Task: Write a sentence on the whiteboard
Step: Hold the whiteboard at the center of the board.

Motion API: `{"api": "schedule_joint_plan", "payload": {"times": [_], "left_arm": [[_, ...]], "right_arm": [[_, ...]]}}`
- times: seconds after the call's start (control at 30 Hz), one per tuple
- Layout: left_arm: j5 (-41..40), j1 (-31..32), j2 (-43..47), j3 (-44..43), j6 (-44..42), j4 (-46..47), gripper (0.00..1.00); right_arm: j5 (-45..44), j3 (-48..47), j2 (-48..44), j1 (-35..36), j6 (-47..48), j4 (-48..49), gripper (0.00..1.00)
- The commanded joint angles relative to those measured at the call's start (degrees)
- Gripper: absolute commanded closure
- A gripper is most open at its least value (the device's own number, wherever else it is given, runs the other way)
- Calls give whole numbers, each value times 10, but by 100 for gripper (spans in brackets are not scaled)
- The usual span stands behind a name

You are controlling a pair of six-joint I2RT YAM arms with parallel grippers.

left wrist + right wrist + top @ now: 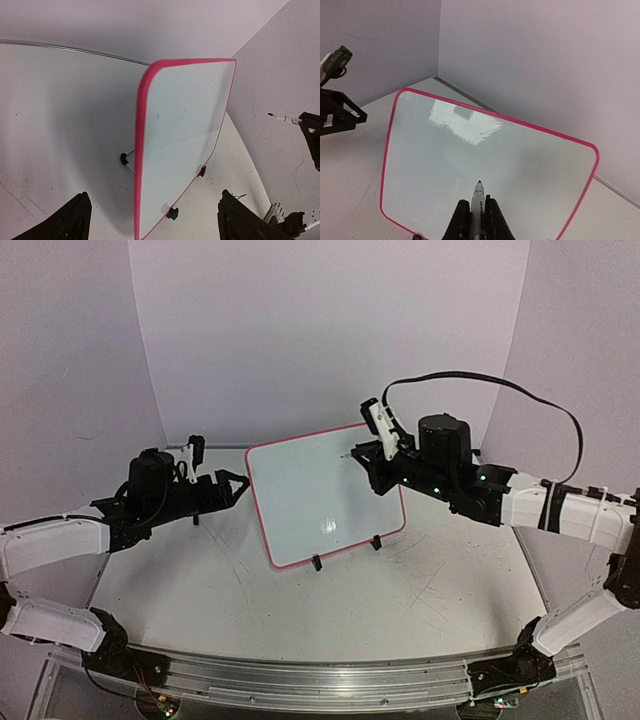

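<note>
The whiteboard (325, 495) stands tilted on the table with a red-pink rim and a blank face (470, 160); no sentence is in view. My right gripper (368, 460) is shut on a white marker (478, 192). Its black tip points at the board's face from a little way off. My left gripper (238, 485) is open just left of the board's left edge. In the left wrist view its black fingers (70, 220) stand wide apart, and the board's edge (142, 150) is beyond them, untouched.
Two black clip feet (316, 563) (377, 542) hold the board's lower rim, and a wire stand foot (123, 159) props it behind. Grey walls close in the back and sides. A black cable (540, 400) loops over the right arm. A metal rail (320, 680) runs along the near edge.
</note>
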State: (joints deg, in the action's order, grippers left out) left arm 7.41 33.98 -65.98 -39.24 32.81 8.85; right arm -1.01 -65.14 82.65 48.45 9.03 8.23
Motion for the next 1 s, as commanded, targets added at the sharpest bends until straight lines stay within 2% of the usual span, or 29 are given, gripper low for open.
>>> {"api": "schedule_joint_plan", "payload": {"times": [0.0, 0.07, 0.2, 0.27, 0.43, 0.6, 0.87, 0.97], "left_arm": [[163, -42, -53, -2, -6, 115, 20], [205, -55, -84, -7, -3, 156, 30], [247, -79, -153, -25, -4, 194, 35], [263, -92, -171, -25, 2, 206, 42], [288, -100, -180, -15, -6, 217, 41], [319, -110, -217, -27, -15, 251, 43], [379, -118, -287, -66, -70, 275, 58], [390, -121, -303, -71, -97, 277, 69]], "right_arm": [[60, -81, 56, 17, 15, 47, 100], [70, -98, 75, 17, 23, 46, 100], [77, -114, 101, 20, 33, 49, 100], [78, -132, 122, 30, 42, 44, 100], [91, -171, 160, 46, 47, 42, 100], [141, -233, 212, 46, 38, 23, 100], [154, -262, 239, 47, 40, 13, 100], [143, -261, 239, 46, 44, 11, 100]]}}
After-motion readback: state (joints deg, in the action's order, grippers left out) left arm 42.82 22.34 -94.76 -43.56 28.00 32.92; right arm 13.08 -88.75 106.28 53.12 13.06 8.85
